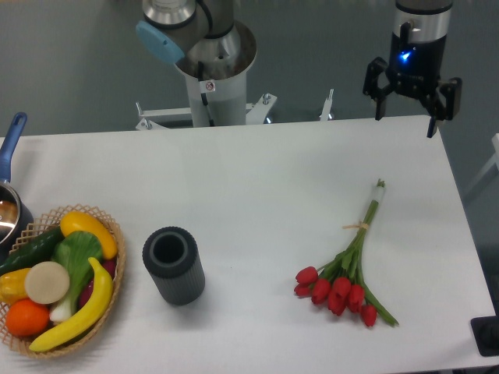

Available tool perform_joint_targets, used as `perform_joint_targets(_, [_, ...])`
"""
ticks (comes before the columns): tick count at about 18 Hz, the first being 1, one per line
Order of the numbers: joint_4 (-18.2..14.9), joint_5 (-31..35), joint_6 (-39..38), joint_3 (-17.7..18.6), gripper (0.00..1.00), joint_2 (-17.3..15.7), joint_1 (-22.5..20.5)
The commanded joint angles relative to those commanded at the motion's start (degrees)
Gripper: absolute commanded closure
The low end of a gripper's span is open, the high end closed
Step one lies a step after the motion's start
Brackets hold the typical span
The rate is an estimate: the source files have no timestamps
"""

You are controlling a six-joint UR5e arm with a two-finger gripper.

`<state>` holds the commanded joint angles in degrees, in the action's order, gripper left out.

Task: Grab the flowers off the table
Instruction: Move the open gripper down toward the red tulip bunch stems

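The flowers (pixel 347 269), a small bunch of red tulips with thin green stems tied by a pale band, lie flat on the white table (pixel 265 179) at the right. The red heads point toward the front edge and the stem ends toward the back. My gripper (pixel 405 125) hangs above the table's far right edge, well behind the stems and clear of them. Its dark fingers (pixel 431 125) are spread apart with nothing between them.
A dark grey ribbed cylinder vase (pixel 173 265) stands at front centre. A wicker basket (pixel 109 226) of coloured fruit and vegetables sits at the front left, with a blue-handled pot (pixel 9 206) behind it. The arm's base (pixel 214 74) rises behind the table.
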<state>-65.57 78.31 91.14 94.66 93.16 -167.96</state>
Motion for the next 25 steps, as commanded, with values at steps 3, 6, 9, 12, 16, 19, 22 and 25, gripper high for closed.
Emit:
perform_joint_targets(3, [0.0,0.09,-0.53,-0.09,0.0,0.0,0.09])
perform_joint_targets(6, [-0.44,0.35,-0.88,0.09,0.0,-0.09,0.61])
perform_joint_targets(9, [0.0,0.0,-6.92,0.61,0.0,0.17,0.88])
perform_joint_targets(12, [0.35,0.18,-11.16,1.23,0.0,0.53,1.4])
perform_joint_targets(16, [2.01,0.18,-14.48,2.81,0.0,0.7,2.37])
perform_joint_targets(19, [3.86,0.35,-20.82,2.81,0.0,2.28,4.3])
perform_joint_targets(22, [4.57,0.18,-22.14,3.16,0.0,3.86,5.1])
perform_joint_targets(25, [4.92,0.18,-25.39,3.16,0.0,6.14,6.32])
